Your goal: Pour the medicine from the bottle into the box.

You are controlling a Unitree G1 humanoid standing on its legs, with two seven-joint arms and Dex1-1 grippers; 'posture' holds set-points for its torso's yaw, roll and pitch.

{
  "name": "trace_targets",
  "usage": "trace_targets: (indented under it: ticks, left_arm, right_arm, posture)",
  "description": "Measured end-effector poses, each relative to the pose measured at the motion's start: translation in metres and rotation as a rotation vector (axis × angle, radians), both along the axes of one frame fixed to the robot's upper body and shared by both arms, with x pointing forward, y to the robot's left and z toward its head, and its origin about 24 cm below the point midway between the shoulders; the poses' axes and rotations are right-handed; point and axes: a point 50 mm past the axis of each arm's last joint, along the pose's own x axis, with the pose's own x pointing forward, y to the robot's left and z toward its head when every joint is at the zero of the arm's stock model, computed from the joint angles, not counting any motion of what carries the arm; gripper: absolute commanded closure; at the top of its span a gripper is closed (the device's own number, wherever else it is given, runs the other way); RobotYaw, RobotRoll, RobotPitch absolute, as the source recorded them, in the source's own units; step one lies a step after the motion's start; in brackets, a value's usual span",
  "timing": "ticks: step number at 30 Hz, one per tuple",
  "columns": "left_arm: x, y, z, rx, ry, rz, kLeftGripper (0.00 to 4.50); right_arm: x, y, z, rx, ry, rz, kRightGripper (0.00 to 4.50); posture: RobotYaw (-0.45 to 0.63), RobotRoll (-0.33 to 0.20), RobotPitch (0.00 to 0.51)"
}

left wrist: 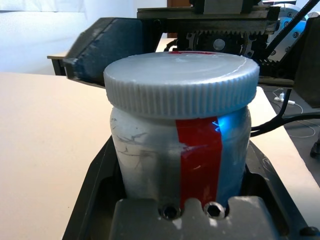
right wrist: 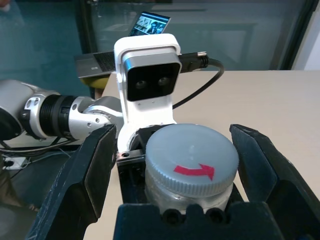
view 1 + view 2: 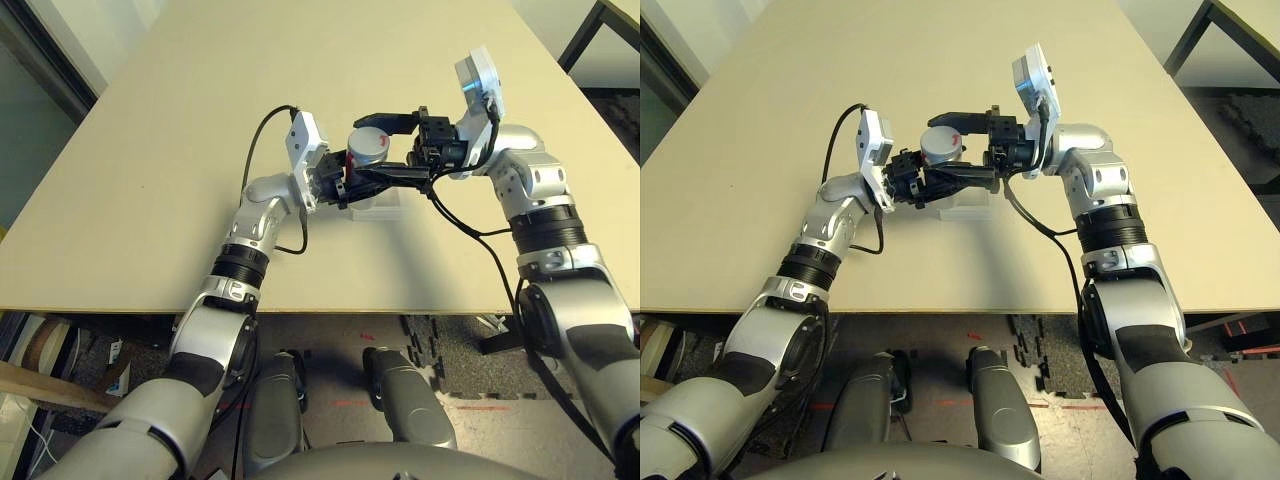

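Note:
My left gripper (image 3: 349, 172) is shut on the bottle (image 3: 372, 140), a silver-grey cylinder with a red stripe. It holds the bottle by its body, upright, above the table's middle. The round grey cap (image 2: 192, 159) is on and carries a red arrow. My right gripper (image 2: 192, 167) is open, with one black finger (image 2: 87, 175) on each side of the cap and a gap to it on both sides. The box (image 3: 387, 205), a clear shallow tray, lies on the table just below the two grippers. The medicine is hidden.
The beige table (image 3: 150, 180) stretches wide to the left, right and back of the grippers. Black cables (image 3: 470, 225) hang from both wrists. A dark table frame (image 3: 590, 30) stands beyond the far right corner.

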Motion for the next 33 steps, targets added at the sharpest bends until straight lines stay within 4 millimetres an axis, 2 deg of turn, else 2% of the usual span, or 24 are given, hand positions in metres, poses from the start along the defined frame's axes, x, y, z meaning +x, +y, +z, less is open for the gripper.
trace_targets:
  ticks: [8, 18, 24, 33]
  left_arm:
    - [-0.001, -0.002, -0.001, 0.008, 0.000, -0.007, 1.78]
    - [-0.001, -0.003, -0.002, 0.011, 0.002, -0.009, 1.78]
    - [-0.001, -0.004, -0.003, 0.009, 0.008, -0.002, 1.78]
    - [0.001, -0.003, -0.003, 0.001, 0.016, 0.022, 1.78]
  right_arm:
    - [0.003, 0.010, 0.003, 0.019, -0.008, -0.026, 0.00]
    - [0.010, 0.007, -0.001, -0.004, 0.000, -0.098, 0.00]
    - [0.010, 0.001, 0.000, -0.017, -0.005, -0.116, 0.00]
    - [0.007, -0.020, 0.004, -0.055, -0.015, -0.161, 0.00]
  posture:
    - [-0.26, 0.000, 0.143]
    - [-0.27, 0.000, 0.142]
    - [-0.27, 0.000, 0.141]
    - [-0.27, 0.000, 0.139]
